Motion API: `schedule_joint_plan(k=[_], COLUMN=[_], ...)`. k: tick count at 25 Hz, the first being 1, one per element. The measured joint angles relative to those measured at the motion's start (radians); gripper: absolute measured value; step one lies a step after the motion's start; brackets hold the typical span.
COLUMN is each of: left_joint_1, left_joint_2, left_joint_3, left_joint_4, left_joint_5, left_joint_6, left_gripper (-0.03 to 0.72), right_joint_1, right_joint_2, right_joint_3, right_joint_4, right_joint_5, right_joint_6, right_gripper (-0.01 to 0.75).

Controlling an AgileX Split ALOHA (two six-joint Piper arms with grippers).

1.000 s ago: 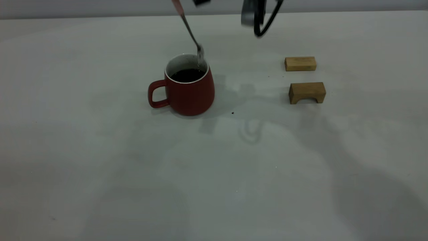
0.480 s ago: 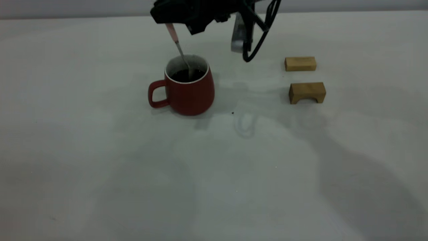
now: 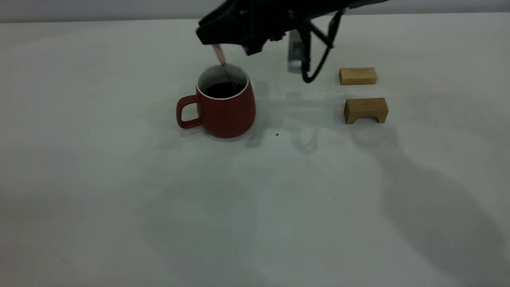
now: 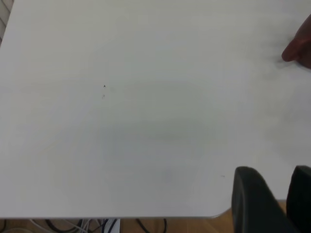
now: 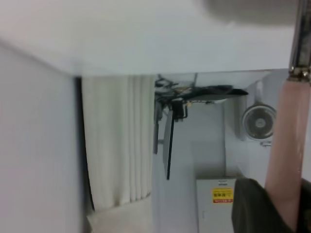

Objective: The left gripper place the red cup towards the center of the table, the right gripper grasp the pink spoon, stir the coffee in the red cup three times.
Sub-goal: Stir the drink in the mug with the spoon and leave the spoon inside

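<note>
The red cup (image 3: 225, 109) stands upright mid-table with its handle to the left, and dark coffee (image 3: 223, 89) fills it. My right gripper (image 3: 218, 43) hovers just above the cup's rim, shut on the pink spoon (image 3: 219, 55). The spoon slants down into the cup, and its bowl is hidden in the coffee. In the right wrist view the pink spoon handle (image 5: 289, 145) runs up from between the fingers (image 5: 252, 208). My left gripper (image 4: 282, 194) hangs open and empty over the table's edge, far from the cup, whose red side (image 4: 300, 48) shows at that view's border.
Two tan wooden blocks lie right of the cup: a flat one (image 3: 357, 75) farther back and an arched one (image 3: 365, 110) nearer. A dark speck (image 3: 277, 134) sits on the table (image 3: 119, 199) by the cup's base. A looped cable (image 3: 314, 63) hangs under the right arm.
The right gripper has come down into view over the cup. The spoon has sunk from the rim into the coffee and shifted slightly. The cup has not moved.
</note>
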Motion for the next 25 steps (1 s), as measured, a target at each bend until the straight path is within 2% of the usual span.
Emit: schedule_joint_plan(k=[2, 4, 7, 11, 13, 16, 20, 22, 25], left_joint_1=[0.000, 0.000, 0.000, 0.000, 0.000, 0.000, 0.000, 0.000, 0.000], left_joint_2=[0.000, 0.000, 0.000, 0.000, 0.000, 0.000, 0.000, 0.000, 0.000], left_joint_3=[0.000, 0.000, 0.000, 0.000, 0.000, 0.000, 0.000, 0.000, 0.000], left_joint_4=[0.000, 0.000, 0.000, 0.000, 0.000, 0.000, 0.000, 0.000, 0.000], left_joint_5=[0.000, 0.000, 0.000, 0.000, 0.000, 0.000, 0.000, 0.000, 0.000], left_joint_6=[0.000, 0.000, 0.000, 0.000, 0.000, 0.000, 0.000, 0.000, 0.000], left_gripper=[0.245, 0.245, 0.245, 0.245, 0.245, 0.245, 0.245, 0.245, 0.245], right_joint_1=[0.000, 0.014, 0.039, 0.033, 0.018, -0.004, 0.000, 0.018, 0.042], right_joint_2=[0.000, 0.000, 0.005, 0.016, 0.018, 0.019, 0.019, 0.019, 0.020], right_joint_3=[0.000, 0.000, -0.002, -0.008, -0.008, -0.008, -0.008, -0.008, -0.008], right_joint_4=[-0.030, -0.028, 0.047, 0.101, 0.081, 0.023, -0.020, 0.003, 0.069], right_joint_5=[0.004, 0.003, -0.008, -0.005, 0.005, 0.028, 0.035, 0.034, 0.019], right_joint_6=[0.064, 0.057, -0.094, -0.249, -0.221, -0.085, 0.016, -0.028, -0.194], right_gripper=[0.142, 0.142, 0.142, 0.142, 0.142, 0.142, 0.142, 0.142, 0.142])
